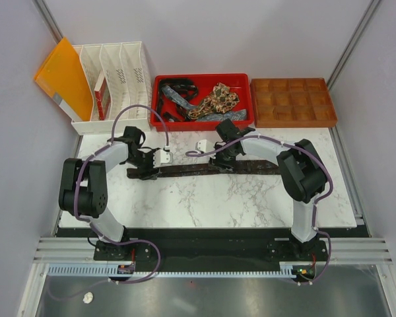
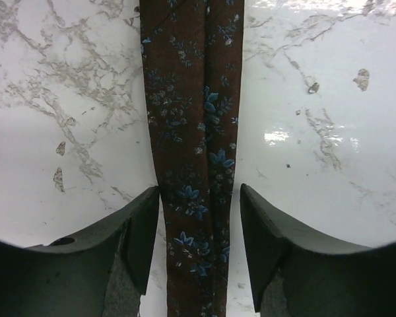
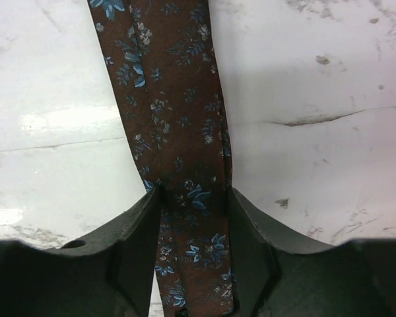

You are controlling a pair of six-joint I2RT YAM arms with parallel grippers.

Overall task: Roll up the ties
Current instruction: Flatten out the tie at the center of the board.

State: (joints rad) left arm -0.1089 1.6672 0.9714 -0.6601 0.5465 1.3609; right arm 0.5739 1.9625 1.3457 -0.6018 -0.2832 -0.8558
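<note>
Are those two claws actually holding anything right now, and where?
The right gripper pinches the brown floral tie across its width, near mid-length; the left gripper only straddles it, near its end.

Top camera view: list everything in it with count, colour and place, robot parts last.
brown tie: one, dark brown with blue flowers, stretched flat across the table
loose ties: several, blue patterned, tan speckled and dark, heaped in the red tray
table: one, white marble, in front of the arms
red tray: one, red, rear middle
compartment tray: one, brown, rear right
file rack: one, white, rear left
folder: one, orange, leaning against the file rack
left gripper: one, black, open, straddling the brown tie
right gripper: one, black, closed against both edges of the brown tie
</note>
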